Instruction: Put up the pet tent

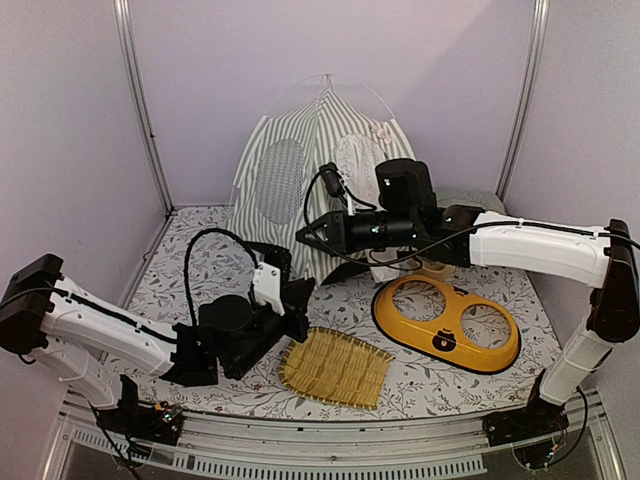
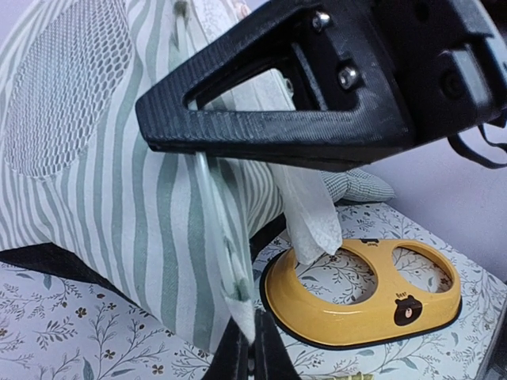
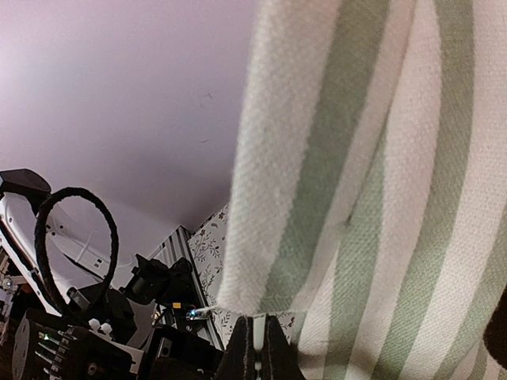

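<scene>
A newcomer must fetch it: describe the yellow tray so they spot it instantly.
Find the grey-green and white striped fabric tent at the back. Right of its front lies a glossy yellow oval tray. Unlike the woven bamboo mat beside it, it has two round holes and a bear face.

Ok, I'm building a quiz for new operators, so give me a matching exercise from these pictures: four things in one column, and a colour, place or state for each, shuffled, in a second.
Column one
1. pet tent
2. bowl holder
3. woven mat
4. right gripper

Column two
A. yellow, with two round holes
B. shut on striped fabric
C. standing furthest back, with round mesh windows
D. straw-coloured, lying flat at the front

Pairs: 1-C, 2-A, 3-D, 4-B
</scene>
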